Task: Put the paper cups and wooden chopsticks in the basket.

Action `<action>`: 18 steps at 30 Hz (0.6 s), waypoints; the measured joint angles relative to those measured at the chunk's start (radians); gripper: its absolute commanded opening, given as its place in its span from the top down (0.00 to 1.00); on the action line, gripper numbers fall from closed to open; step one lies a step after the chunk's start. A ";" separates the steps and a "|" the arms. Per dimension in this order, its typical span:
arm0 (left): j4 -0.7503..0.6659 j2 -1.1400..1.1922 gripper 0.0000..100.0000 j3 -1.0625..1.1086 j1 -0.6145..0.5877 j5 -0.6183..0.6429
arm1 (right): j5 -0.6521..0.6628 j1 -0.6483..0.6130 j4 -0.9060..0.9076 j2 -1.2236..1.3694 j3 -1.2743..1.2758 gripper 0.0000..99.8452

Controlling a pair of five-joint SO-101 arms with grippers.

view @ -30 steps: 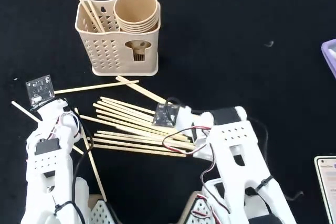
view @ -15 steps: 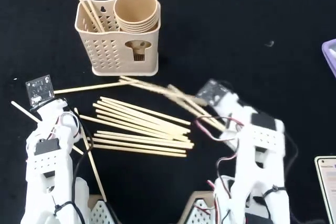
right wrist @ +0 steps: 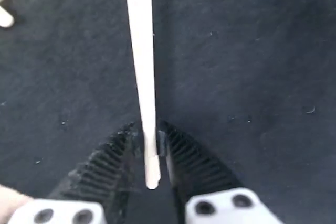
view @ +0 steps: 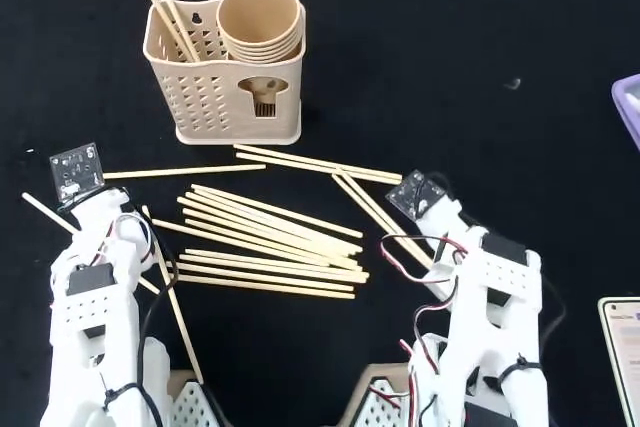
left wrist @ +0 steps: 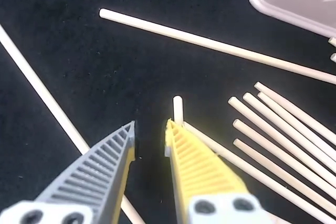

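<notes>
Plainly — right gripper [right wrist: 148,129] has two wooden chopsticks between its fingers.

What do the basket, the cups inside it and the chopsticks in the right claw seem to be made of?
Basket: probably plastic, beige, matte; moulded slotted walls.
Cups: probably paper, tan, matte; thin nested rims.
Chopsticks in right claw: probably bare wood, pale, dull.

The high view looks steeply down from above over the black cloth-covered table [view: 480,67]. Both wrist views face it from close, sharing the high view's pale wooden chopsticks [view: 270,237].
</notes>
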 measured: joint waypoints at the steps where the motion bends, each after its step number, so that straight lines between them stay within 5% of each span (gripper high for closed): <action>1: 0.000 0.000 0.90 0.000 0.000 0.000 | 0.000 -0.003 0.015 0.000 0.000 0.77; 5: 0.000 0.000 0.90 0.000 0.000 0.000 | -0.006 -0.092 0.046 0.000 0.000 0.82; 9: 0.000 0.000 0.90 0.000 0.000 0.000 | -0.158 -0.216 0.046 0.000 -0.068 0.86; 18: 0.000 0.000 0.90 0.000 0.000 0.000 | -0.264 -0.387 0.046 0.218 -0.316 0.74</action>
